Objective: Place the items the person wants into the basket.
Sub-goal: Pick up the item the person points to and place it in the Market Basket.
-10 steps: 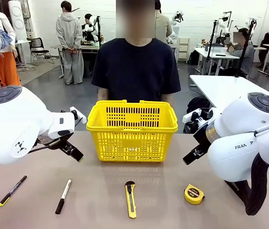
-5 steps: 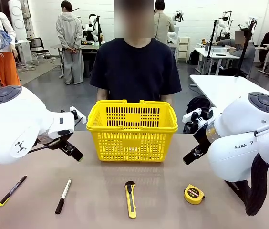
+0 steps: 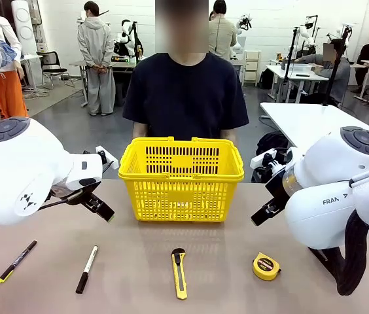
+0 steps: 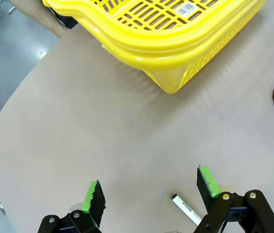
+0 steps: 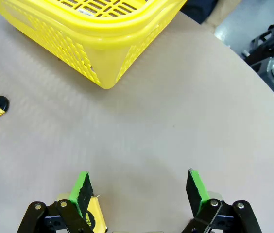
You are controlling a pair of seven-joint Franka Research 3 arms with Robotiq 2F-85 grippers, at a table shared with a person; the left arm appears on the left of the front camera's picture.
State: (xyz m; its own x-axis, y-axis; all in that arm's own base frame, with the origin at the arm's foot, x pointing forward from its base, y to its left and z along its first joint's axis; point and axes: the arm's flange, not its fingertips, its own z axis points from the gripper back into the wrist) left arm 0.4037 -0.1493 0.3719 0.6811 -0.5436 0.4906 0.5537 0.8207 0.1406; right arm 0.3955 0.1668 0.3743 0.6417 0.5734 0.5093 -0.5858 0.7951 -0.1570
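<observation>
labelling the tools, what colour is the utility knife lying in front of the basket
The utility knife is yellow with a black end, clearest in the front view.

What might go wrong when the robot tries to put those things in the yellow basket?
1. The tape measure lies right by the open right gripper, so it might get grabbed by mistake.
2. The marker and pen are thin and lie flat; the open left gripper might nudge them away.
3. The basket has tall walls; something carried low could bump the rim.
</observation>
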